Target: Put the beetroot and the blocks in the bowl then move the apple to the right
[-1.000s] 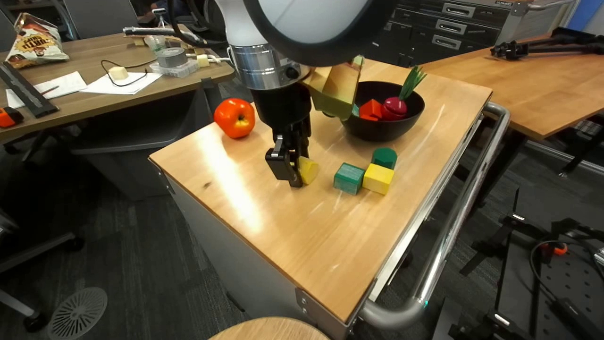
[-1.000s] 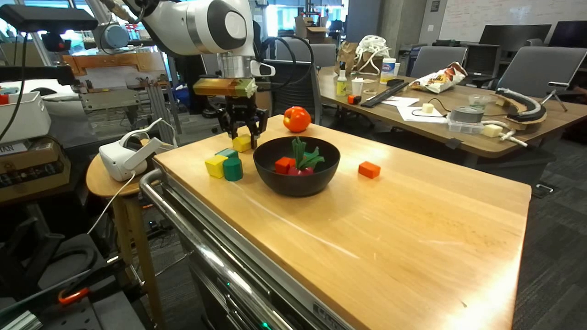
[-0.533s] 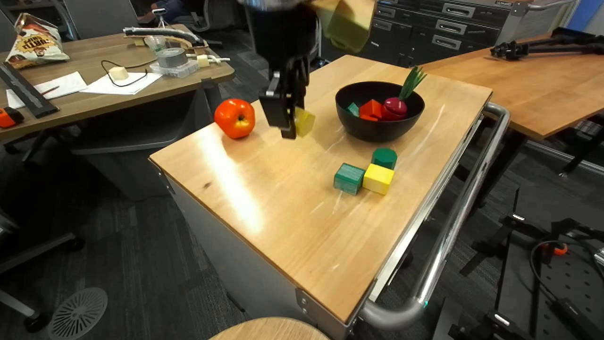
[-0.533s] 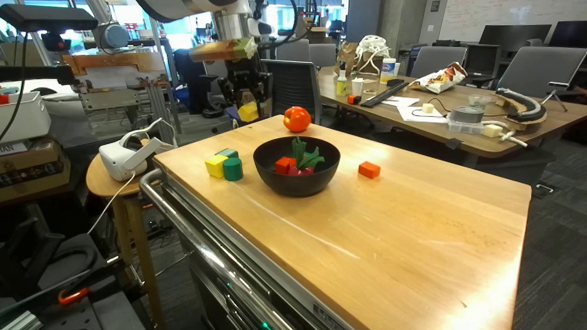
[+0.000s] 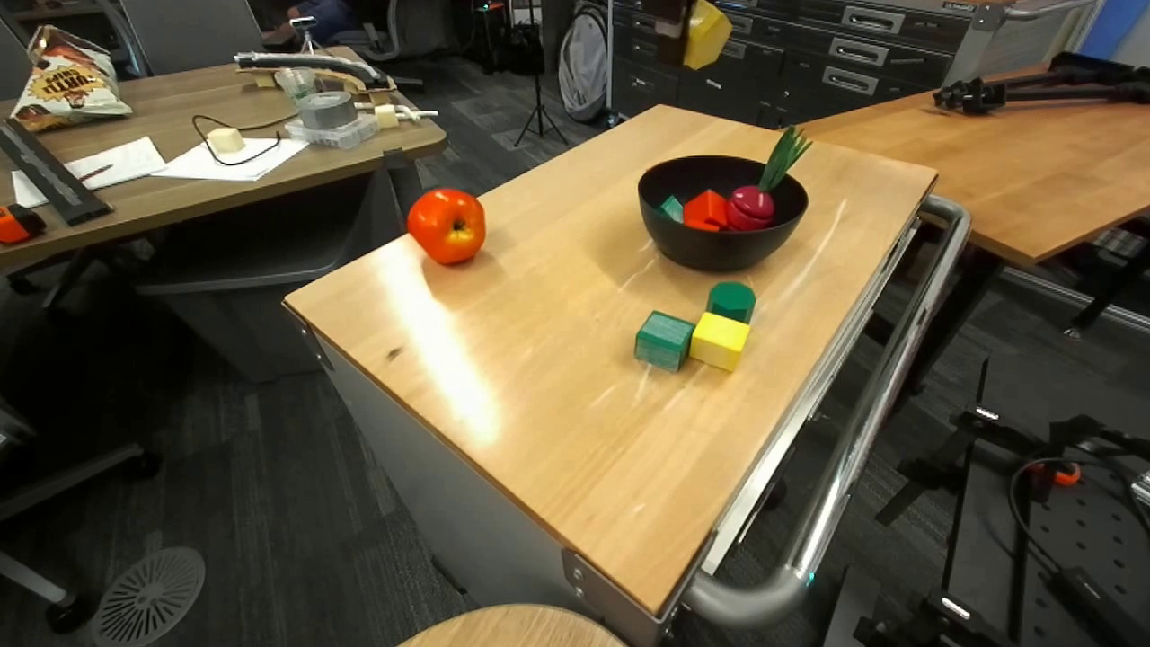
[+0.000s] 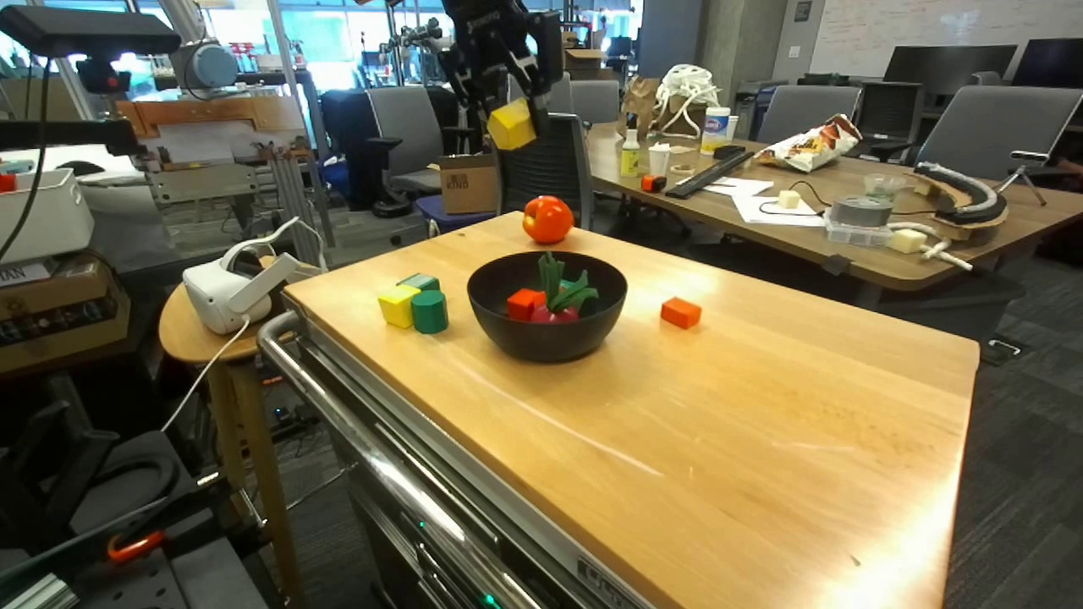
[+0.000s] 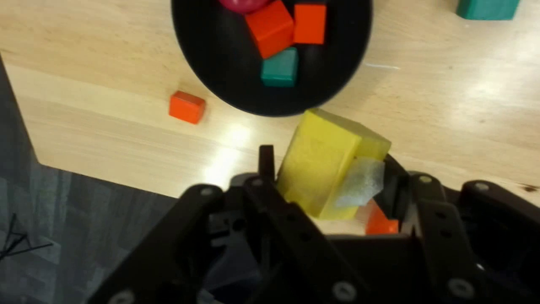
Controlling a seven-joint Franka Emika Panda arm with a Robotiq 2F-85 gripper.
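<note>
Got a wide round black bowl (image 6: 550, 345) nearest in an exterior view, already holding the dark-red, green-stalked beetroot (image 6: 555, 317) and, per the wrist view (cropped up top), two red-orange blocks (image 7: 271, 30) and a teal-green block (image 7: 280, 68). Also got a huddle of one yellow cube (image 6: 397, 306) and two dark-green blocks (image 6: 430, 312) just left, plus a lone red-orange block (image 6: 681, 313) apart on the right. Up above, see a black two-fingered pincer (image 6: 513, 114) clamped on a tilted, chunky yellow block (image 6: 510, 128), well off the pale wooden tabletop (image 6: 761, 440). Key bit imo: have the bowl well below that grip and slightly right, so would lower, nudge right, then let go. Can't tell whether dead overhead or a touch to the far side, though. Can't read the block's long axis either, and barely get any pincer in an exterior view, just the same chunky yellow block (image 5: 707, 38) at the top edge. Farthest on the tabletop, a round glossy red-orange apple (image 6: 547, 220). Maybe also the orange-red patch (image 7: 381, 221) behind a fingertip in the wrist view, too covered to be sure.
</note>
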